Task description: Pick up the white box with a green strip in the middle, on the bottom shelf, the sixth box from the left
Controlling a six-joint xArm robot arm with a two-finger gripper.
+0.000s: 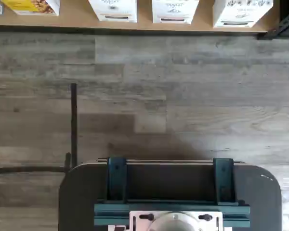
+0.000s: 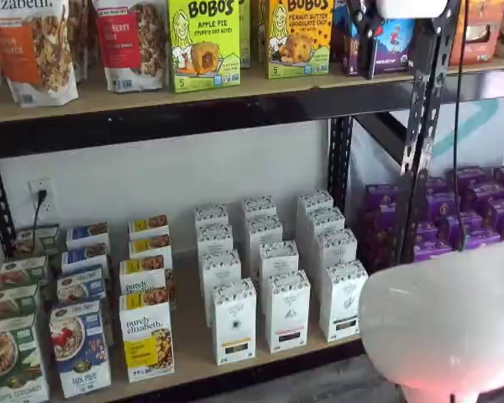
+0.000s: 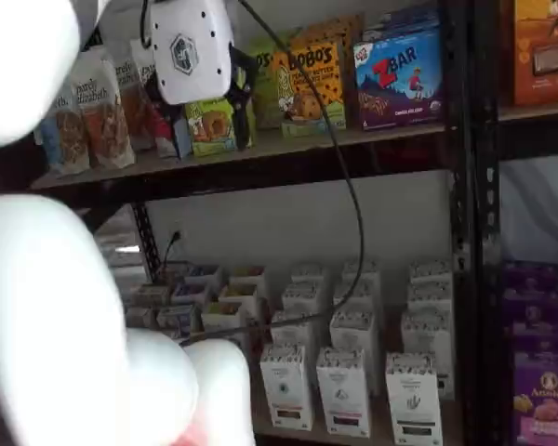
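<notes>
The white box (image 2: 343,299) with a dark strip low on its front stands rightmost in the front row of tall white cartons on the bottom shelf (image 2: 260,373). It also shows in a shelf view (image 3: 414,398) and in the wrist view (image 1: 241,11), at the pale board's front edge (image 1: 144,21). My gripper (image 3: 209,135) hangs high up, level with the upper shelf and far above that box. Its white body and two black fingers show a plain gap, with nothing held. One black finger (image 2: 365,38) shows in a shelf view.
Two similar white cartons (image 2: 233,321) (image 2: 287,310) stand just left of the target, with more rows behind. Colourful granola boxes (image 2: 145,334) fill the shelf's left. Purple boxes (image 2: 454,218) sit past the black upright (image 2: 420,134). The blurred white arm (image 2: 445,327) (image 3: 37,307) hides part of both shelf views.
</notes>
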